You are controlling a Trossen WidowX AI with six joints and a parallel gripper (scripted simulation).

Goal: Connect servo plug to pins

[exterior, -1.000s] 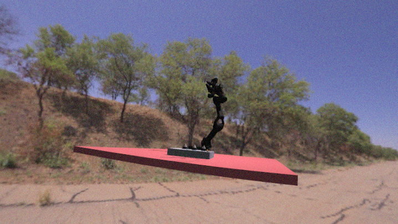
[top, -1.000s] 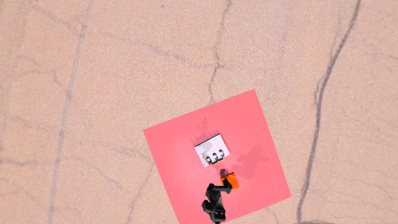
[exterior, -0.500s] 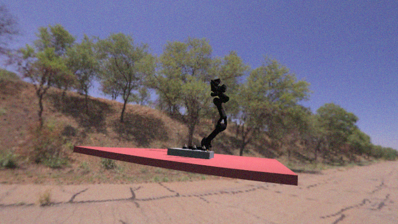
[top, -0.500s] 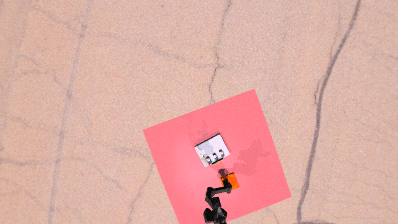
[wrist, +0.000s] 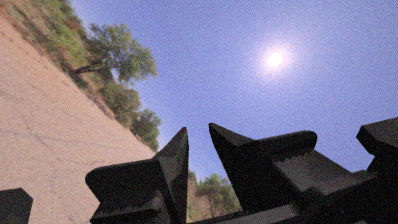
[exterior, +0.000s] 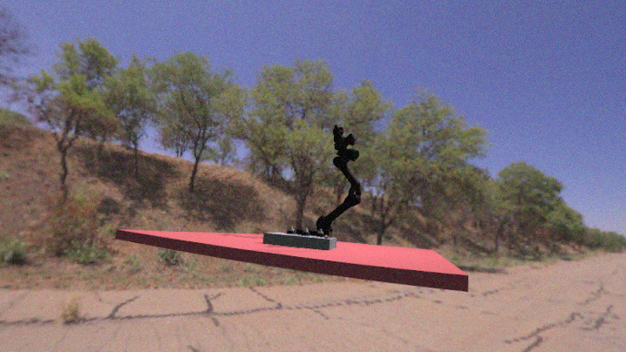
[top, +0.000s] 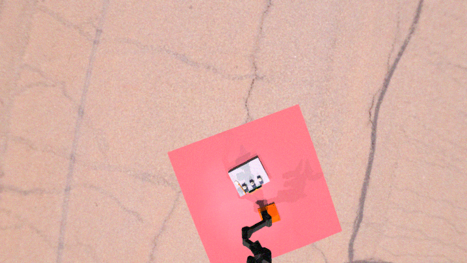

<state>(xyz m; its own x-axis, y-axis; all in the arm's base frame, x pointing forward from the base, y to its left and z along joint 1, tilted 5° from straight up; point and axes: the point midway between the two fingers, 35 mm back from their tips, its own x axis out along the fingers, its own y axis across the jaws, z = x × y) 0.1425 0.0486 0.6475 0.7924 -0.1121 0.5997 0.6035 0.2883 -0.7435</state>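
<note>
The holder [top: 243, 174] [exterior: 299, 241] is a pale block on the pink table. Several small dark parts with light tops stand on it; which is the servo motor I cannot tell. A thin orange line [top: 241, 187] runs near its left end, possibly part of the lead. A dark strip with green and orange edges [top: 255, 189] lies along the near edge. The single pins, the dot and the plug are too small to make out. My gripper [exterior: 337, 128] [wrist: 197, 128] is high above the table, pointing up toward the sky. Its fingers are partly open, with nothing between them.
The pink table [top: 202, 160] [exterior: 393, 258] carries the holder and the arm. An orange plate [top: 272, 214] lies by the arm's base, on the near side of the holder. The black arm [top: 254, 227] [exterior: 345, 206] rises from there. Cracked ground surrounds the table.
</note>
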